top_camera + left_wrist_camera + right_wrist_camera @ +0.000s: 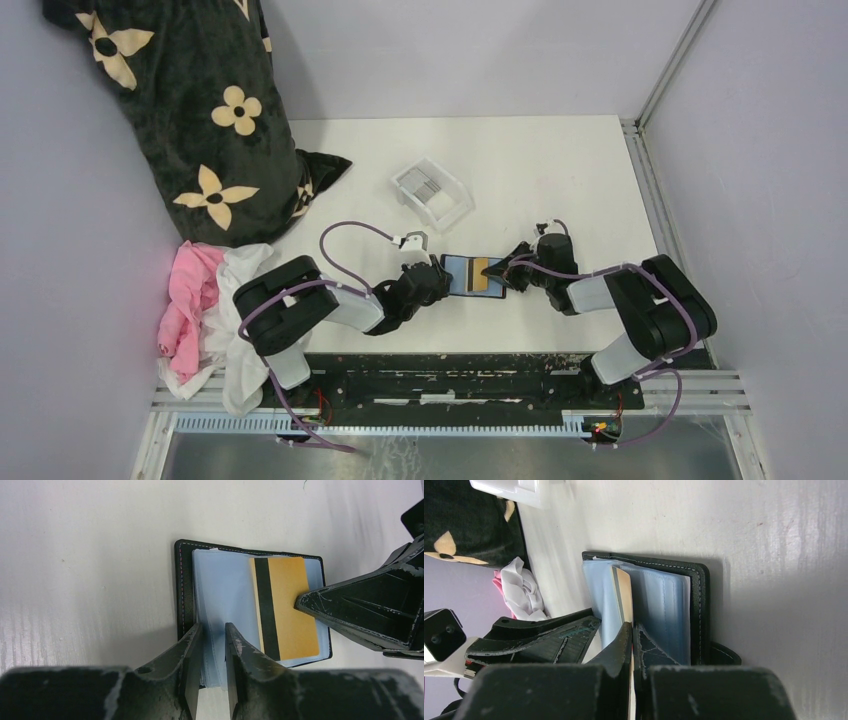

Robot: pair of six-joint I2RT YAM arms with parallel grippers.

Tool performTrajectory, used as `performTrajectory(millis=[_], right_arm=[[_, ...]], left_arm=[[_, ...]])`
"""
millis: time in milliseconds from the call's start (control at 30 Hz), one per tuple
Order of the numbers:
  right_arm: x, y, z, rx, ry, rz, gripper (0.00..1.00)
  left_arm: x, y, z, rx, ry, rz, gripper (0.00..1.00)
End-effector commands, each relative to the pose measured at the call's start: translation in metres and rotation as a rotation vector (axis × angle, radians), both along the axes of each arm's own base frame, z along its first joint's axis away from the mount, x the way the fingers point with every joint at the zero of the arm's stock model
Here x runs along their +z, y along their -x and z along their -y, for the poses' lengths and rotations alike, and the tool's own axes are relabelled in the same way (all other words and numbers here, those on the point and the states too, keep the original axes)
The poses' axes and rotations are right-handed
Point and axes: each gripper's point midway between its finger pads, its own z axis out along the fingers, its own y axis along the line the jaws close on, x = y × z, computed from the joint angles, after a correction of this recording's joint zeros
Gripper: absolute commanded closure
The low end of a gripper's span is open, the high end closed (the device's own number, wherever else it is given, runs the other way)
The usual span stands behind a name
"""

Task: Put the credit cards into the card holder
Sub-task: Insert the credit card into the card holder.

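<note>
The black card holder lies open on the white table between both grippers, its pale blue sleeves showing. A tan-orange credit card with a black stripe sits at the right-hand sleeves, its edge between two sleeve pages. My right gripper is shut on that card's outer edge. The jaws of my left gripper stand apart on either side of a sleeve's near edge. Grey credit cards rest in the clear tray.
The clear plastic tray stands behind the holder, toward the table's middle. A dark flowered fabric bag fills the back left. Pink and white cloth lies at the left edge. A metal frame rail runs along the right side.
</note>
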Motion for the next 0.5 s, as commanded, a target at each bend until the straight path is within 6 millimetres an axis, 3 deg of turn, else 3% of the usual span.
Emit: performTrajectory(millis=[0, 300, 467], right_arm=[[-0.004, 0.002, -0.005, 0.021, -0.022, 0.002, 0.99], [-0.014, 0.004, -0.003, 0.031, -0.016, -0.015, 0.99], [-0.014, 0.005, -0.002, 0.042, -0.005, -0.018, 0.99]], left_arm=[[-0.101, 0.070, -0.076, -0.046, -0.359, -0.314, 0.66], [-0.072, 0.057, -0.077, 0.008, -0.330, -0.248, 0.58], [-0.070, 0.055, -0.089, 0.048, -0.340, -0.233, 0.58]])
